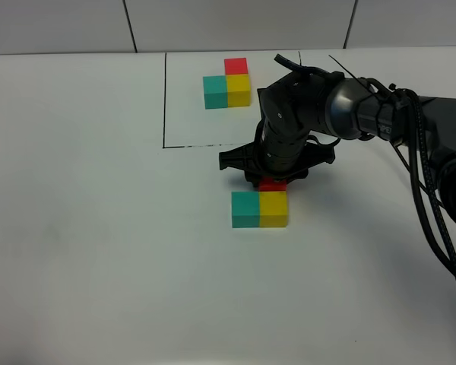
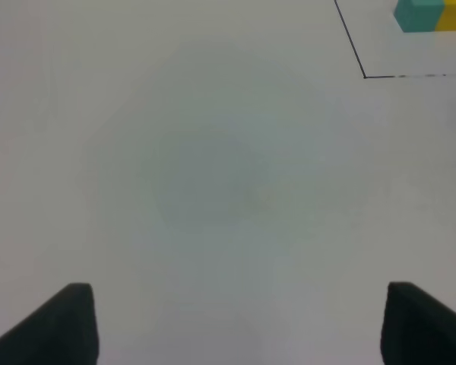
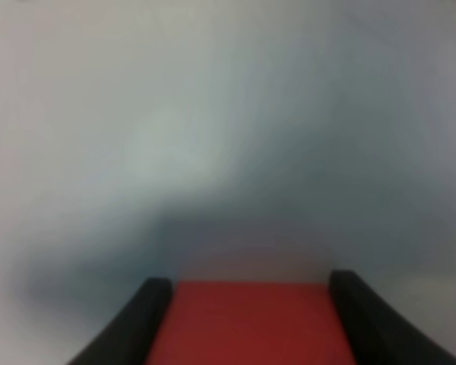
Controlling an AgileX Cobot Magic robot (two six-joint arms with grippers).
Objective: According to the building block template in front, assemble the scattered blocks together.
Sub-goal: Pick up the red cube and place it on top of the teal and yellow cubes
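Red cube going in behind the yellow one

From above, I have the right pincer (image 1: 272, 181) closed on the red cube (image 1: 272, 185), set behind the joined teal cube (image 1: 245, 209) and yellow cube (image 1: 273, 208) mid-surface, to copy the template (image 1: 227, 85) near the far edge. Left wrist: left pincer (image 2: 235, 323) wide, empty. Right wrist: red between the jaws. No writing visible.

Right arm (image 1: 342, 106): black w/ glossy dark-grey joint housings, black cables looped alongside. Right claw (image 1: 272, 181) black; left claw (image 2: 235, 323) fingers matte black, prob. plastic, view blurry.
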